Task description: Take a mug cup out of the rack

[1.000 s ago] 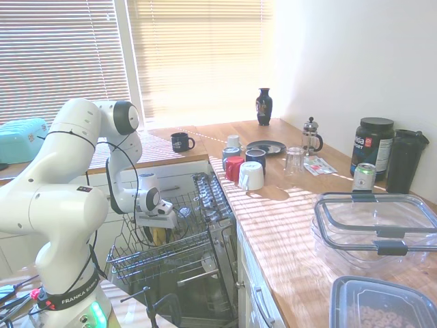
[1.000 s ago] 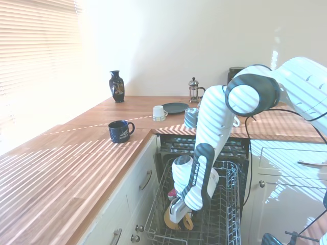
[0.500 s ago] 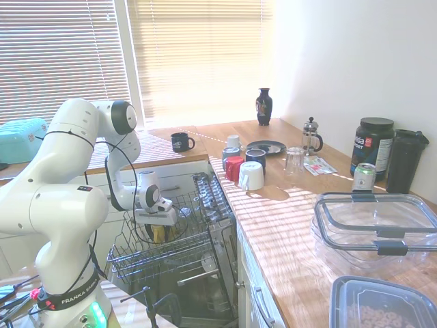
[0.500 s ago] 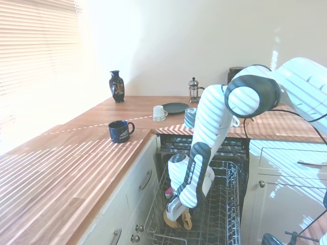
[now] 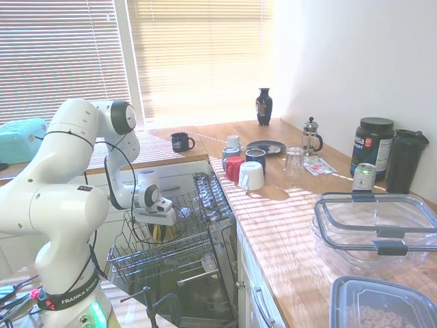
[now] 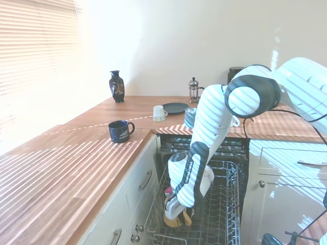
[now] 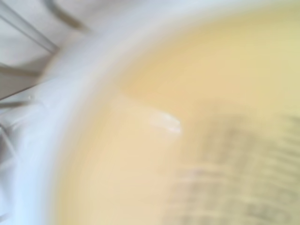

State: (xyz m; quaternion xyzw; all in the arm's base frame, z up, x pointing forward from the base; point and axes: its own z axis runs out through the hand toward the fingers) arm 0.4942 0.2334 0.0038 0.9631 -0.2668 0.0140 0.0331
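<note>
Down in the rack [image 6: 225,214], the gripper [image 6: 172,210] sits right on the mug cup [image 6: 178,220], which stands among the wire prongs at the near end; whether the fingers are closed on it I cannot tell. The wrist view is filled with blurred pale yellow. The sound course, I judge, is a firm grip, then a straight lift clear of the prongs.
</note>
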